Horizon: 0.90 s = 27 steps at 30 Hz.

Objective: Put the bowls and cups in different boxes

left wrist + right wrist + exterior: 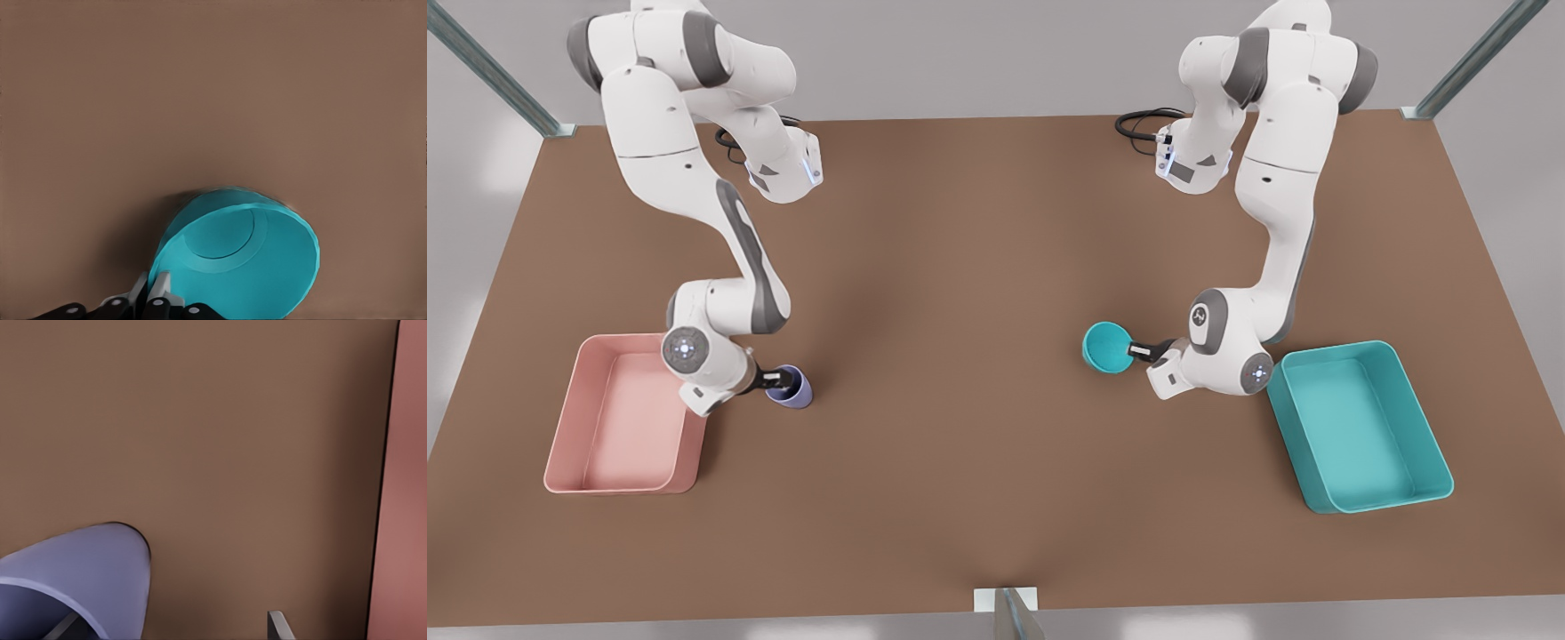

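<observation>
The teal bowl [1107, 347] hangs tilted on the front view's right, mouth turned up toward the camera. My left gripper [1138, 349] is shut on its rim; in the left wrist view the fingers [157, 293] pinch the edge of the bowl [247, 267]. The teal box [1359, 425] lies just beyond that arm. On the front view's left, the lavender cup [791, 388] sits beside the pink box [624, 416]. My right gripper [778, 380] is open at the cup. One finger is inside the cup [80, 580], the other finger [279, 627] outside its wall.
The brown table [978, 293] stretches wide between the two arms. The pink box's wall [403, 520] runs close to the cup. Metal frame posts stand at the table's back corners and at the front edge's middle [1009, 613].
</observation>
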{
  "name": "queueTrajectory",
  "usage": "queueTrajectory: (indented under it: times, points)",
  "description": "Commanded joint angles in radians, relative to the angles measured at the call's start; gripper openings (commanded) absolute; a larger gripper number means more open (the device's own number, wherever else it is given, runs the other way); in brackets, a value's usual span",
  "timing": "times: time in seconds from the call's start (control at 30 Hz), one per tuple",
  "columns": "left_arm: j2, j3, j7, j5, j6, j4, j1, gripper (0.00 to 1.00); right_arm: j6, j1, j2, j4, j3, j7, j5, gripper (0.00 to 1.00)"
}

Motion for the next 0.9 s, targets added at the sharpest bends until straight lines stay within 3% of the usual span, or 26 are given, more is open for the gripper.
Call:
queueTrajectory:
  times: [0.0, 0.03, 0.1, 0.17, 0.23, 0.3, 0.37, 0.47, 0.63, 0.73, 0.87]
  points:
    - [-0.002, 0.003, 0.161, 0.002, -0.024, 0.01, 0.0, 0.21, 0.027, 0.0, 0.007, 0.003, 0.001, 0.002, 0.0, 1.0]
    - [-0.011, 0.015, 0.16, 0.005, -0.047, 0.017, 0.0, 0.21, 0.027, 0.0, 0.011, 0.003, 0.001, 0.0, 0.0, 0.96]
    - [-0.074, 0.08, 0.1, 0.087, -0.118, 0.053, -0.001, 0.21, 0.027, 0.005, 0.011, 0.004, 0.001, -0.001, 0.0, 0.61]
    - [-0.129, 0.095, -0.093, 0.291, -0.262, 0.206, 0.013, 0.21, 0.024, 0.017, 0.011, 0.013, 0.003, -0.001, 0.0, 0.35]
    - [-0.139, 0.172, -0.101, 0.302, -0.326, 0.31, 0.043, 0.21, 0.01, 0.022, 0.021, 0.035, 0.001, 0.0, 0.0, 0.21]
    - [-0.116, 0.304, -0.099, 0.31, -0.377, 0.424, 0.057, 0.21, 0.006, 0.022, 0.025, 0.05, 0.003, -0.009, 0.0, 0.21]
    - [-0.063, 0.367, -0.096, 0.31, -0.391, 0.507, 0.119, 0.21, -0.022, 0.011, 0.013, 0.081, 0.003, -0.01, 0.002, 0.21]
    - [-0.019, 0.39, -0.096, 0.311, -0.316, 0.519, 0.18, 0.21, -0.155, -0.032, -0.059, 0.19, 0.003, -0.047, 0.002, 0.21]
    - [0.099, 0.404, -0.079, 0.307, -0.159, 0.51, 0.229, 0.21, -0.356, -0.168, -0.053, 0.434, -0.008, -0.449, 0.026, 0.21]
    - [0.182, 0.402, -0.073, 0.302, -0.007, 0.508, 0.252, 0.21, -0.355, -0.326, 0.076, 0.547, -0.011, -0.655, 0.036, 0.21]
    - [0.213, 0.399, -0.073, 0.299, 0.017, 0.508, 0.257, 0.21, -0.329, -0.383, 0.177, 0.573, -0.011, -0.681, 0.04, 0.21]
